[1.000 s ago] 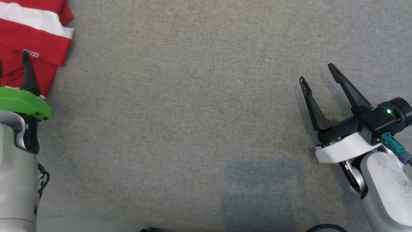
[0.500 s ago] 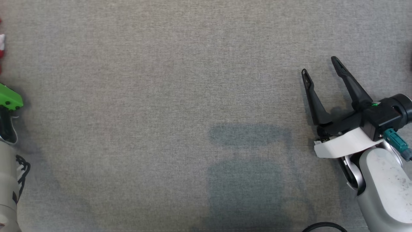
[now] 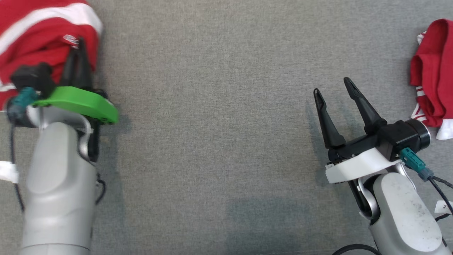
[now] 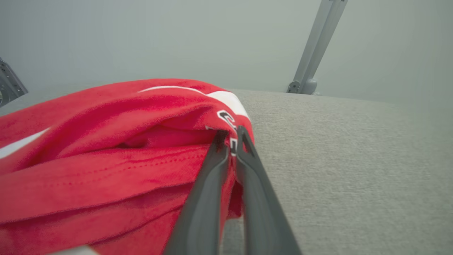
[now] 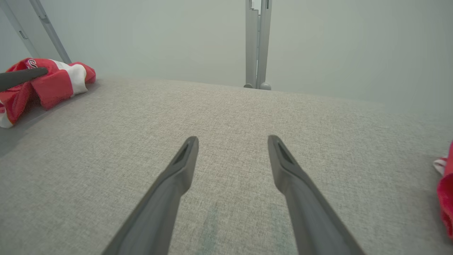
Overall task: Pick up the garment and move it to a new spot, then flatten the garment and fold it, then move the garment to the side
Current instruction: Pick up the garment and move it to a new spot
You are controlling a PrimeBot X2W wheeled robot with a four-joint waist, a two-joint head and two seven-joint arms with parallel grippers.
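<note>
A red garment [image 3: 39,32] with a white stripe and a small logo lies bunched at the upper left of the grey cloth table [image 3: 219,117]. My left gripper [image 3: 79,44] is shut on its near edge. In the left wrist view the two fingers [image 4: 212,177] meet with a fold of the garment [image 4: 106,141] pinched at their tips. My right gripper [image 3: 331,86] hovers open over bare table at the right, holding nothing. In the right wrist view the garment [image 5: 53,83] sits far left, with a left finger [image 5: 21,78] on it.
A second red and white cloth [image 3: 431,81] lies folded at the table's right edge, just beyond my right gripper, and also appears as cloth [image 5: 446,198] in the right wrist view. A grey metal post [image 5: 256,42] stands behind the table's far edge.
The head camera has swung, so the whole picture shifted. My left gripper now sits further up on the garment's edge, and the garment looks more bunched than a second ago.
</note>
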